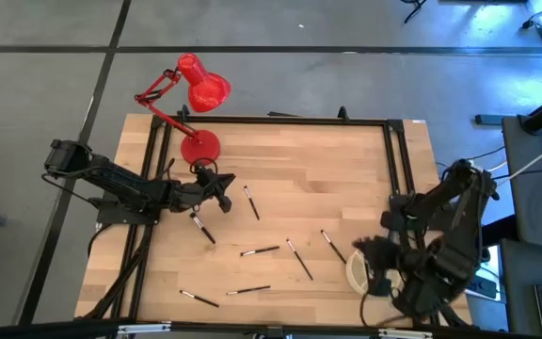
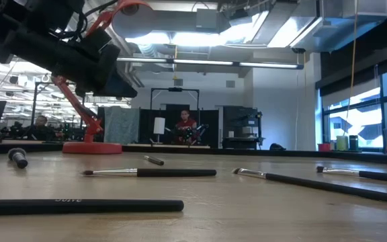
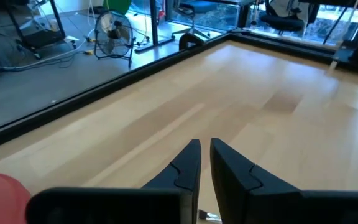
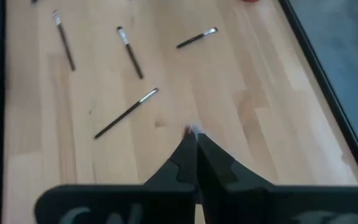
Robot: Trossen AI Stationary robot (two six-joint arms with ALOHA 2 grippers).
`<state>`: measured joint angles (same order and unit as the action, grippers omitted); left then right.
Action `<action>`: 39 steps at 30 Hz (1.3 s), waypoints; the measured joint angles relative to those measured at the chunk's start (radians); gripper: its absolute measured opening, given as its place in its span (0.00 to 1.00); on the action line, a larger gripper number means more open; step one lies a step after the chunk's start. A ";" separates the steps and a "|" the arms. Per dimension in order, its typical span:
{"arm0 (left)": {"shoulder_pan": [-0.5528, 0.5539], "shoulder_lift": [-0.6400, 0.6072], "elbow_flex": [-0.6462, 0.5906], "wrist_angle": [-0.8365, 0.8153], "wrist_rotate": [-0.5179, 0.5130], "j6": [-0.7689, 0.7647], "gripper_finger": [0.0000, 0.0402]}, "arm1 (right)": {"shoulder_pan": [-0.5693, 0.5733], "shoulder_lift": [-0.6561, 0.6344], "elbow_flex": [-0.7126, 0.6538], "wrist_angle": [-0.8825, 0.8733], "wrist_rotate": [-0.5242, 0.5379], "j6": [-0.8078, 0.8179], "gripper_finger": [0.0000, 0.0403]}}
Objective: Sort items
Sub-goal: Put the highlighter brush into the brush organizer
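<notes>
Cataloguing the table from left to right, we are finding the following.

Left gripper (image 1: 222, 181): hanging over the far-left part of the table, just near the red lamp (image 1: 200, 148). We cannot tell whether it is open or closed, but it is not visibly gripping anything.

Short diagonal brush (image 1: 202, 228): lying flat just on the near side of the left gripper, its long axis running from far-left to near-right. We are judging this the likeliest next pick. The left arm is much the nearer one, and the tool would need to come toward the near edge and turn across that slant.

Upright-lying brush (image 1: 250, 202): lying just right of the left gripper, its axis running mostly far to near.

Near-edge pair (image 1: 199, 298) and (image 1: 248, 290): lying well apart from both tools, axes running roughly left to right.

Centre group: we are counting a level brush (image 1: 260, 251), a slanted brush (image 1: 299, 259) and a second slanted brush (image 1: 333, 246), the last lying closest to the dish.

Cream dish (image 1: 354, 273): sitting near-right, partly hidden under the right arm.

Right gripper (image 4: 193, 132): hovering at the dish, closed, with a pale speck at its tips that we are not able to identify.
</notes>
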<state>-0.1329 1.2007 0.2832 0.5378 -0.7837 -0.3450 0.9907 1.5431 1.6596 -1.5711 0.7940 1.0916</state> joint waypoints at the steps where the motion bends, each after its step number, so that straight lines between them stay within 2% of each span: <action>1: 0.000 0.000 0.000 -0.009 -0.002 0.000 0.08 | 0.012 0.011 0.000 0.000 0.005 -0.001 0.00; 8: 0.000 0.000 0.000 -0.033 -0.071 0.000 0.08 | 0.035 0.067 -0.009 0.002 0.006 -0.057 0.00; 14: 0.004 0.000 0.000 -0.041 -0.091 0.010 0.08 | 0.034 0.043 -0.143 0.000 -0.036 -0.058 0.00; 18: 0.011 0.000 0.000 -0.041 -0.088 0.018 0.08 | 0.020 0.030 -0.204 -0.001 0.003 -0.017 0.00; 22: 0.011 0.000 0.000 -0.041 -0.084 0.018 0.08 | 0.004 0.030 -0.211 0.000 0.006 -0.031 0.00; 27: 0.011 0.000 0.000 -0.041 -0.090 0.018 0.08 | -0.002 0.029 -0.211 0.000 -0.051 -0.056 0.00; 39: 0.011 0.000 0.000 -0.041 -0.076 -0.027 0.08 | 0.003 0.030 -0.211 0.000 -0.033 -0.129 0.01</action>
<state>-0.1223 1.2007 0.2832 0.4968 -0.8595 -0.3720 0.9936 1.5730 1.4484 -1.5711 0.7610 0.9626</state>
